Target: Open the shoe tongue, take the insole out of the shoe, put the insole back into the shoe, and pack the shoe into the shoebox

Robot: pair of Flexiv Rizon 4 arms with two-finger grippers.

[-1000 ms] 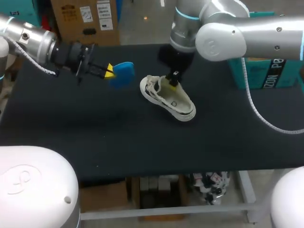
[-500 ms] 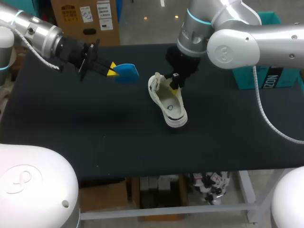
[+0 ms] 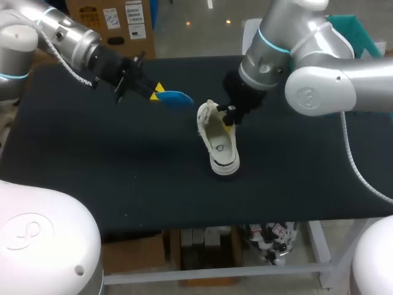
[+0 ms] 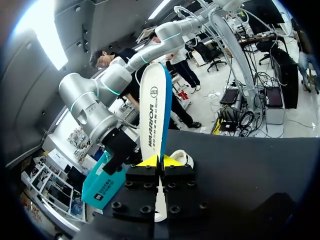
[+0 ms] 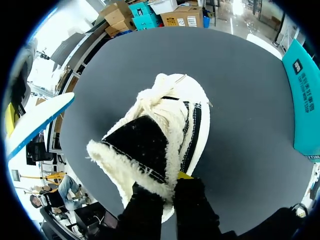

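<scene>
A white shoe (image 3: 219, 146) with a fleecy lining lies mid-table, its laced end toward the far side. My right gripper (image 3: 229, 116) is shut on the right rim of the shoe's opening. My left gripper (image 3: 155, 93) hovers just left of the shoe, shut on one end of the blue insole (image 3: 175, 99). In the left wrist view the insole (image 4: 154, 112) stands out, its printed white face showing, from between the yellow tips of the gripper (image 4: 160, 161), with the shoe (image 4: 183, 157) just beyond. The teal shoebox (image 3: 360, 38) sits at the far right, mostly behind my right arm.
The black tabletop (image 3: 110, 166) stretches wide to the left and front of the shoe. The shoebox (image 5: 306, 95) stands well away from the shoe on its right. A brown carton stands behind the far edge.
My left gripper has carried the insole rightward, close to the shoe, and turned it more on its edge. My right gripper has shifted right and swung the shoe so its heel points at the front edge.
</scene>
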